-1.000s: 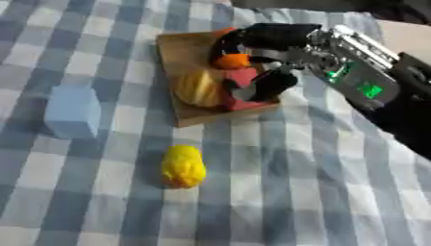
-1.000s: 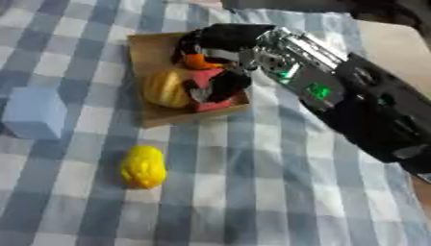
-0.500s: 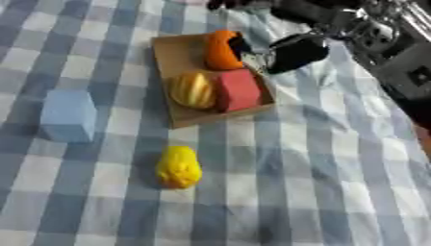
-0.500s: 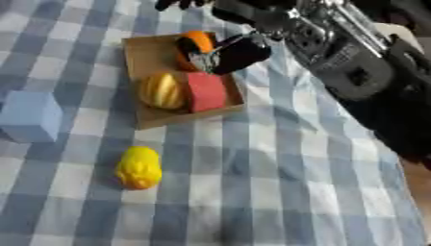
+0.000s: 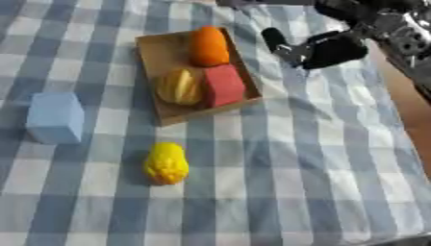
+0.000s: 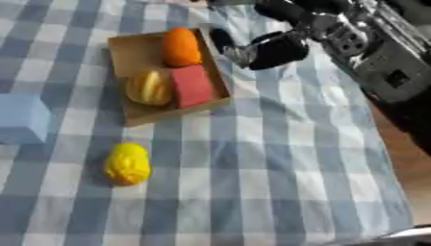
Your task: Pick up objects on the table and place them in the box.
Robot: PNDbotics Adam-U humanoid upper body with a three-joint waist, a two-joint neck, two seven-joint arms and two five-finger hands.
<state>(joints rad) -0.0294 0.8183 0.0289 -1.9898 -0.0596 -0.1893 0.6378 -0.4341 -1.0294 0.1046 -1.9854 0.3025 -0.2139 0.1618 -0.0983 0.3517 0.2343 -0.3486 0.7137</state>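
Right hand (image 6: 278,48) came in from the upper right, black fingers (image 6: 225,41) relaxed and spread, grasping nothing, hanging over the checked cloth just right of the box and apart from it. Its black and silver arm (image 6: 383,67) ran off toward the right edge. Left hand not seen in either view. The box (image 5: 151,53), a shallow brown cardboard tray, lay askew at upper centre on the blue and white checked tablecloth (image 5: 295,168). Inside it: an orange thing (image 5: 208,45) at the far end, a red block (image 5: 223,85) on the near right side, and a yellow ribbed thing (image 5: 179,86) just left of the red block, touching it. The rest of the box floor on the far left showed bare cardboard. Two things lay outside the box on the cloth: a light blue block (image 5: 55,117) at the left, well apart from the box, and a yellow lumpy thing (image 5: 167,163) nearer the camera, below the box's near edge and apart from it. Could not make out what the yellow thing was beyond colour and rounded shape. A strip of brown table (image 5: 412,110) showed past the cloth's right edge.
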